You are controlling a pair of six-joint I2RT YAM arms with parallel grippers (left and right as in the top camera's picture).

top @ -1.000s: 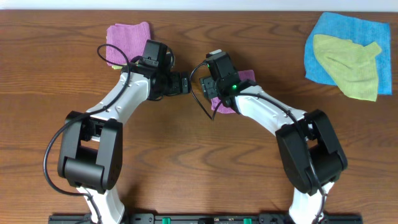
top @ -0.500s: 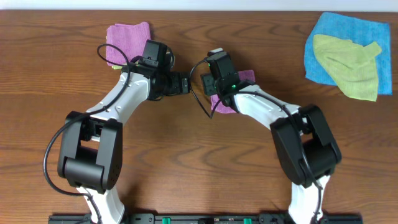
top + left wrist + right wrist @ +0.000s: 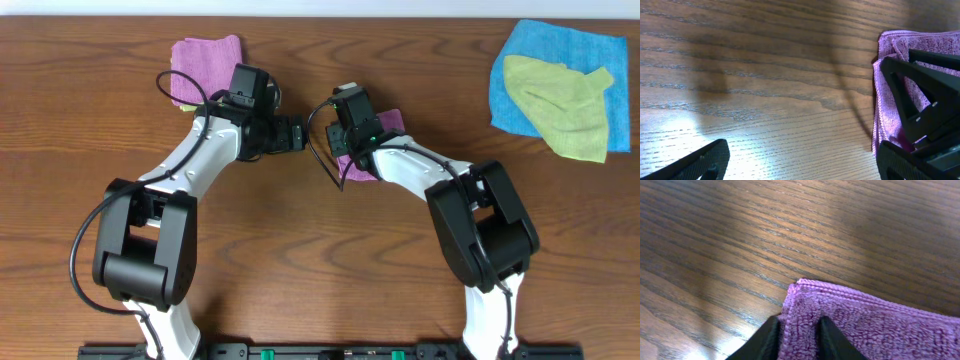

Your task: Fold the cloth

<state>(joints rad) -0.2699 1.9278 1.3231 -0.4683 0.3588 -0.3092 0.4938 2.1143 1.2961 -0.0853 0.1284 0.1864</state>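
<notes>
The cloth (image 3: 392,123) is purple and lies bunched at the table's middle, mostly hidden under my right wrist. In the right wrist view its stitched corner (image 3: 805,292) points away from me. My right gripper (image 3: 797,340) is closing on that corner, with a ridge of pile between the two black fingers (image 3: 767,337). From overhead the right gripper (image 3: 345,148) sits at the cloth's left edge. My left gripper (image 3: 800,167) is open wide just left of the cloth (image 3: 890,65), over bare wood. Overhead, the left gripper (image 3: 295,133) faces the right one.
A large blue cloth (image 3: 600,55) lies at the back right with a yellow-green cloth (image 3: 560,105) on top. Another purple cloth (image 3: 205,55) lies folded at the back left, behind my left arm. The table's far edge runs along the top.
The right gripper's fingers have closed in on the cloth's corner, and the right arm has shifted slightly left. The left arm has stayed still and open.
</notes>
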